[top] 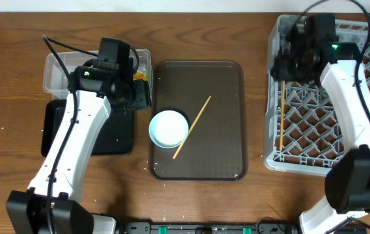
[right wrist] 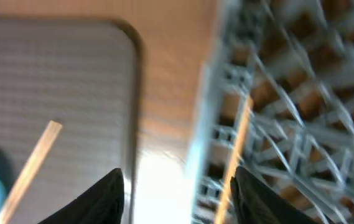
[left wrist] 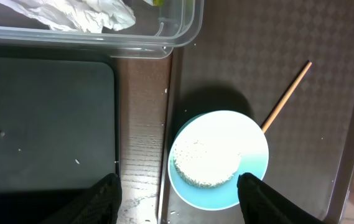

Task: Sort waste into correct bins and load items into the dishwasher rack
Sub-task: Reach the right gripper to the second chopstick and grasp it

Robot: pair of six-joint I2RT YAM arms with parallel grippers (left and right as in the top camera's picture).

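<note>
A round blue bowl (top: 153,133) with white rice in it sits on the dark brown serving tray (top: 224,84). In the left wrist view rice lies in the bottom of the bowl. One wooden chopstick (top: 193,126) lies beside the bowl, and another (top: 281,120) lies in the grey dishwasher rack (top: 302,130). My left gripper (left wrist: 180,199) is open and empty above the bowl's left edge. My right gripper (right wrist: 180,199) is open and empty over the rack's left wall. The clear tub (top: 58,71) holds tissue (left wrist: 80,15) and the wrapper (top: 139,77). The cups are out of view.
The shallow black tray (top: 116,133) lies below the clear tub, left of the serving tray, with a few rice grains (left wrist: 77,162) on it. Bare wooden table (top: 256,97) separates the serving tray from the rack. The right wrist view is blurred.
</note>
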